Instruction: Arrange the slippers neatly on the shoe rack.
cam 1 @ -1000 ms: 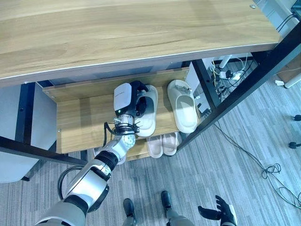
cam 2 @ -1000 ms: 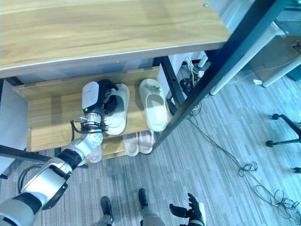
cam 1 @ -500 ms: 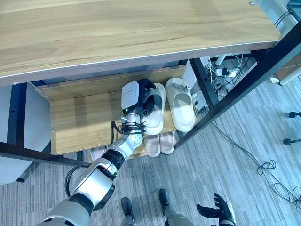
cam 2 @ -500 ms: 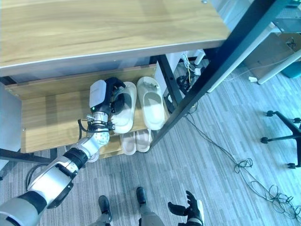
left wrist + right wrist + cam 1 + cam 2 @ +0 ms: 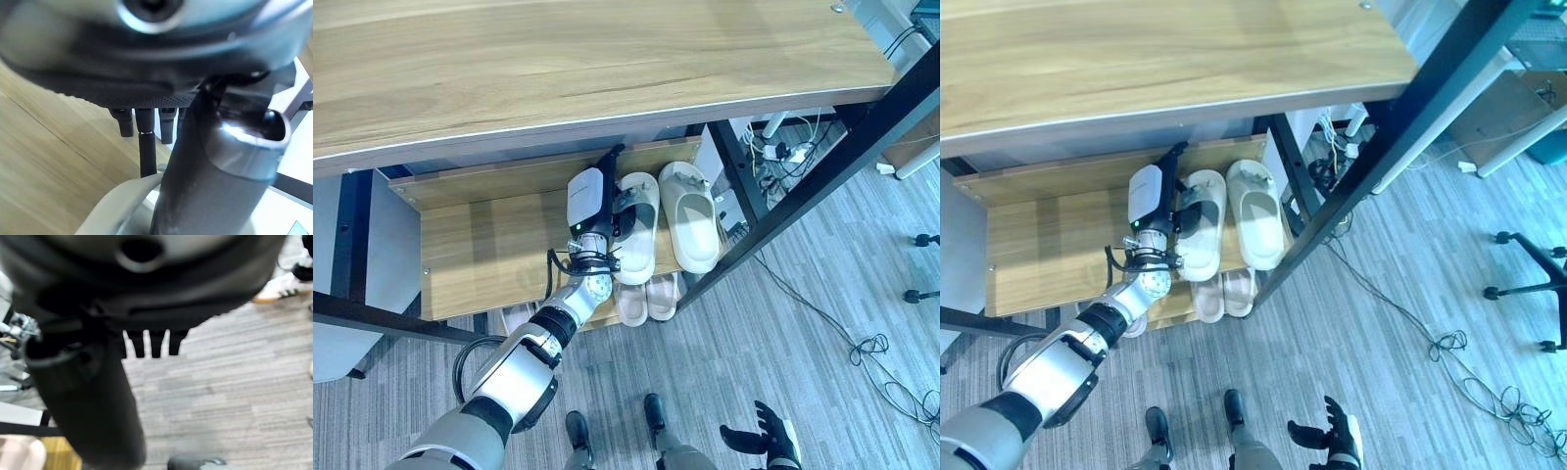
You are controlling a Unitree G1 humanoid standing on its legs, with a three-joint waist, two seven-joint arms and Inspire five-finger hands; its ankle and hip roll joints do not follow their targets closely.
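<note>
Two cream slippers lie side by side, toes to the back, at the right end of the wooden shoe rack's upper shelf (image 5: 489, 245). My left hand (image 5: 594, 194) rests at the outer edge of the left slipper (image 5: 638, 223) with its fingers (image 5: 147, 152) straight, so it is open; the thumb lies over the slipper's foot opening. The right slipper (image 5: 690, 217) lies free, close beside the left one. Low over the grey floor, my right hand (image 5: 766, 446) hangs open with spread fingers (image 5: 155, 343).
A pinkish pair of slippers (image 5: 638, 299) sits on the lower shelf. The rack's wide wooden top lies above both shelves. A black slanted leg (image 5: 803, 186) stands at the rack's right end. Cables (image 5: 881, 362) trail over the floor at the right.
My left hand brought the left slipper closer to the right one, then straightened its fingers and let go of it. The camera shifted slightly. The right hand has stayed low.
</note>
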